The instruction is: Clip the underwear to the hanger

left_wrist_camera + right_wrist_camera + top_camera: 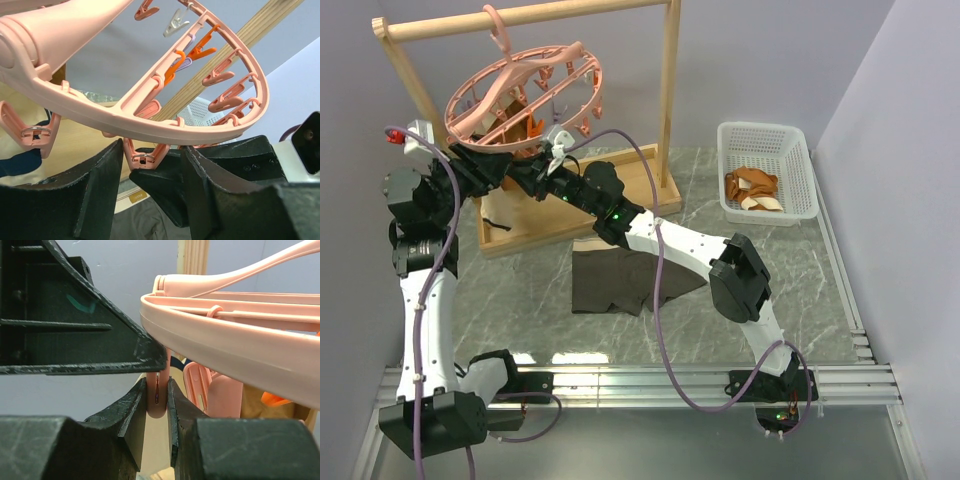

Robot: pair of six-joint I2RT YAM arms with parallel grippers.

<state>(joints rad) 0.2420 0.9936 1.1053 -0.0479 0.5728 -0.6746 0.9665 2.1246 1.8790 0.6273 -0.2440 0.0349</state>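
The underwear (620, 280) lies flat on the counter (800, 290), partly under the right arm. The hanger (150, 125) hangs from the wooden rack (670, 100). The right pincer (156, 387) is nearly closed, pinching a pink clip (152, 405) beneath the ring. The left pincer (152, 149) is about half open just below the ring, gripping nothing.

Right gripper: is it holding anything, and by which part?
The right gripper pinches one pink clip hanging just under the hanger, squeezed from both sides. The underwear lies unheld on the table.
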